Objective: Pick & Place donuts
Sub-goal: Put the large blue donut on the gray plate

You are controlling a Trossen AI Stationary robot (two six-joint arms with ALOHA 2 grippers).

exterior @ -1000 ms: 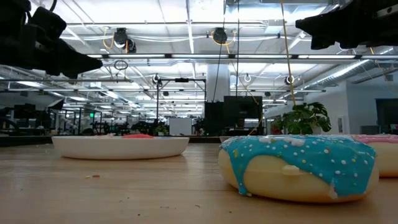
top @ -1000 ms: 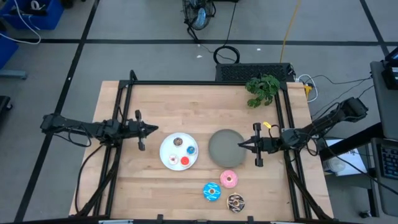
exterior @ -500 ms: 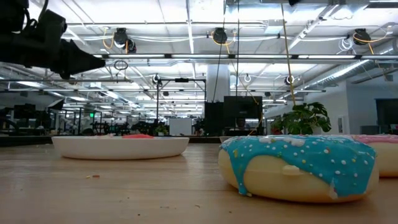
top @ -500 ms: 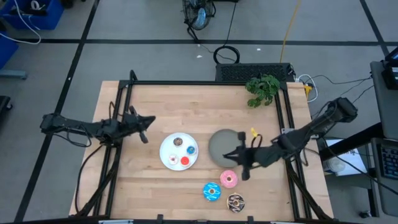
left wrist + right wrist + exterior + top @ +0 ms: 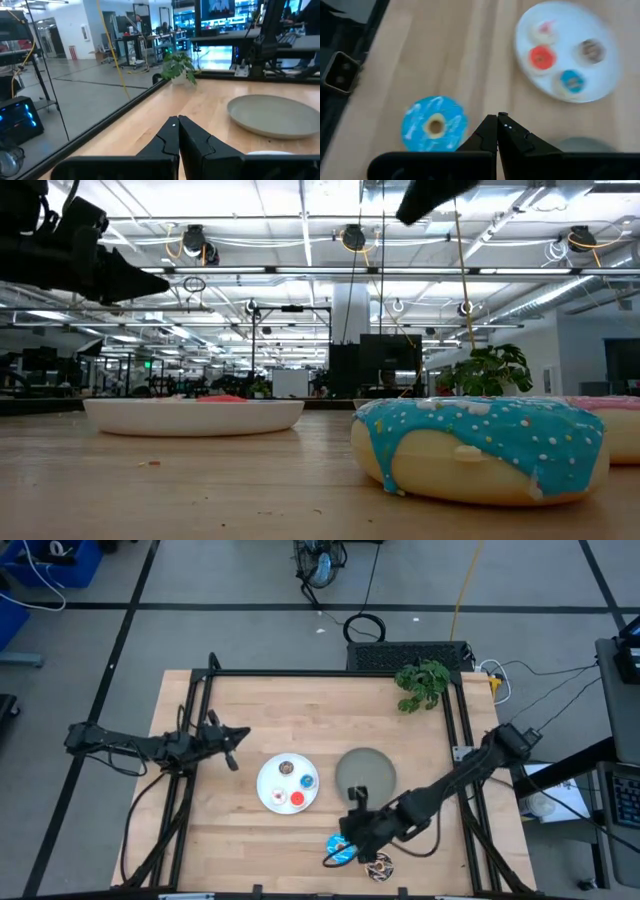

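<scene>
Three larger donuts lie flat on the wood near the table's near edge: the blue one point(image 5: 339, 849) point(image 5: 434, 125) point(image 5: 480, 448), the brown sprinkled one point(image 5: 379, 865), and the pink one point(image 5: 615, 423), which my right arm hides in the high view. Several tiny donuts, among them a red one point(image 5: 541, 57) and a blue one point(image 5: 571, 81), lie on the white plate point(image 5: 270, 798) point(image 5: 607, 82). My right gripper point(image 5: 346, 831) point(image 5: 498, 120) moves shut, high above and beside the blue donut. My left gripper point(image 5: 234, 736) point(image 5: 177, 123) waits shut, in the air left of the white plate.
An empty grey plate point(image 5: 365, 768) point(image 5: 272, 116) sits right of the white plate, partly under my right arm. A potted plant point(image 5: 422, 684) stands at the far right corner. A black frame point(image 5: 300, 673) borders the table. Bare wood lies along the left and far sides.
My right arm has swung from the table's right side, past the grey plate and over the pink donut, toward the near edge and left, and now points down by the blue donut. My left gripper has tipped slightly toward the far edge. Both stayed shut; no donut has moved.
</scene>
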